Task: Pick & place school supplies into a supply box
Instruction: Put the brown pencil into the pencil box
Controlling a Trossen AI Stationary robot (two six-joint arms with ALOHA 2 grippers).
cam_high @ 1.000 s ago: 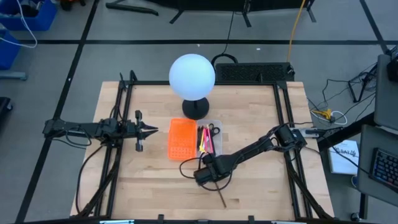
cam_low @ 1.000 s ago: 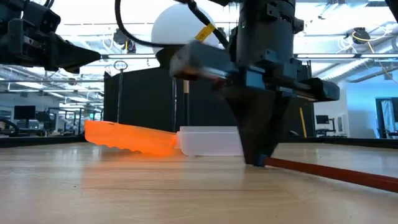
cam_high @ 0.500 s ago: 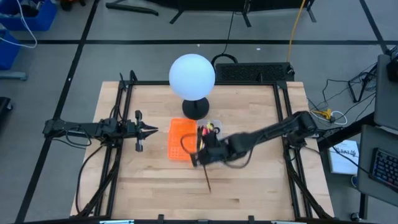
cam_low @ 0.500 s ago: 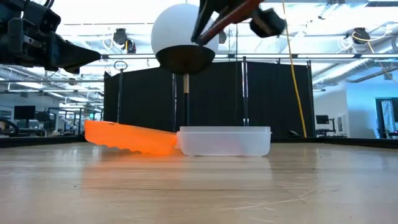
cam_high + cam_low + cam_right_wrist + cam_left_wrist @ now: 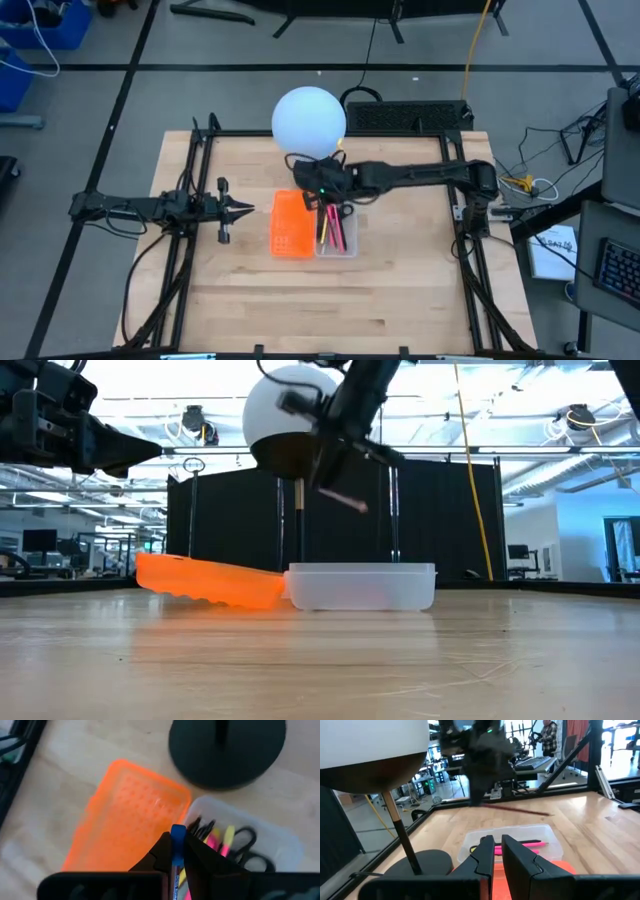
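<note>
My right gripper (image 5: 324,190) hangs in the air over the far end of the supply box, by the lamp base, shut on a thin dark red pencil (image 5: 520,810). The box's clear tray (image 5: 338,230) lies on the table with pink and yellow pens (image 5: 216,841) and black-handled scissors (image 5: 246,846) in it. Its orange perforated half (image 5: 289,224) lies beside it on the left. My left gripper (image 5: 243,208) waits slightly open, above the table left of the box. My right gripper pinches the pencil between its two fingers near the pencil's blue-tipped end (image 5: 177,832), which pokes out just past the fingertips. The fingers point down and lie across the pencil. It is lifted clear, and its long part (image 5: 345,500) sticks out sideways, slanting slightly down above the tray.
A white globe lamp (image 5: 310,122) stands on a black round base (image 5: 227,750) just beyond the box, close to my right gripper. Black frame rails run along the table's left and right sides. Bare wood lies near the box's near side.
My right gripper, shut on the pencil at the table surface near the box's near side, has risen and swung toward the far edge. It now hangs over the box's far end. The pencil has been lifted clear of the table and carried along.
</note>
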